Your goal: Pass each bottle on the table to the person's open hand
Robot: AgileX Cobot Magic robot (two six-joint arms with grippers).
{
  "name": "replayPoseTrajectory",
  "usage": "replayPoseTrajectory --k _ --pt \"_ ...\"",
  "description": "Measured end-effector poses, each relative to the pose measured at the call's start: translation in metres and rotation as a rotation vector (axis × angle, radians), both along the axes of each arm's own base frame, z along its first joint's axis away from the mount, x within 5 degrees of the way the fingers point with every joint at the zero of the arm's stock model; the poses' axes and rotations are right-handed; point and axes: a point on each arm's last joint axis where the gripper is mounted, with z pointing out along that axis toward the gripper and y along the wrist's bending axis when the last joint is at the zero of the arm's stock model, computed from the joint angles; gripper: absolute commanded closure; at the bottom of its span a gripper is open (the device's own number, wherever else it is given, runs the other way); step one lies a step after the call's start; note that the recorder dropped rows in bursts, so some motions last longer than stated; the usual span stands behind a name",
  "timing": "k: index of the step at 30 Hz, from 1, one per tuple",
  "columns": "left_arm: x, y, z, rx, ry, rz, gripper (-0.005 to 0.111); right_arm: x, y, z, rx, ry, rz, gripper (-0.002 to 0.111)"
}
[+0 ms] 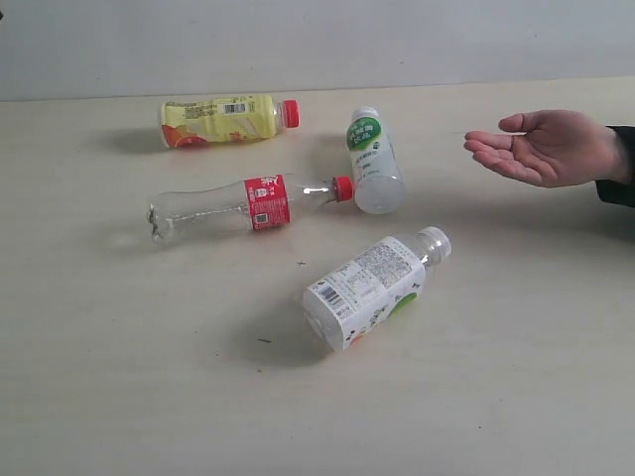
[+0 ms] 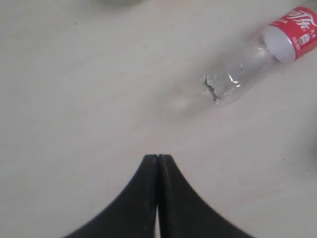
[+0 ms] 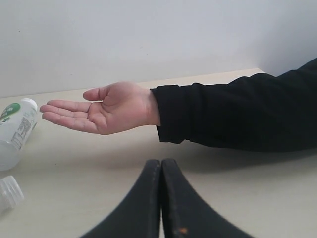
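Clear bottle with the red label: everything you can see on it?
The clear plastic bottle with red label and red cap lies on its side on the pale beige table, apparently empty. The label wraps its middle; the base looks crumpled. Its cap points at the cloudy white green-labelled bottle, very close; contact unclear. Nothing grips it.

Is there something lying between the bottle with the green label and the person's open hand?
Nothing visible does. Only bare table separates the green-label bottle from the open hand. The white-labelled bottle lies nearer the camera, off that line.
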Motion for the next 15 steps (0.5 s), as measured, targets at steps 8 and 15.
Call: replayPoseTrajectory --k 8,15 --pt "0.037 -0.068 -0.015 0.151 -0.028 -0.456 0.106 0.0 0.0 0.0 0.0 0.0 0.0 0.108" --pt "0.052 -0.128 -0.071 0.241 0.064 -0.803 0.074 0.0 0.0 0.0 0.0 0.0 0.0 0.108"
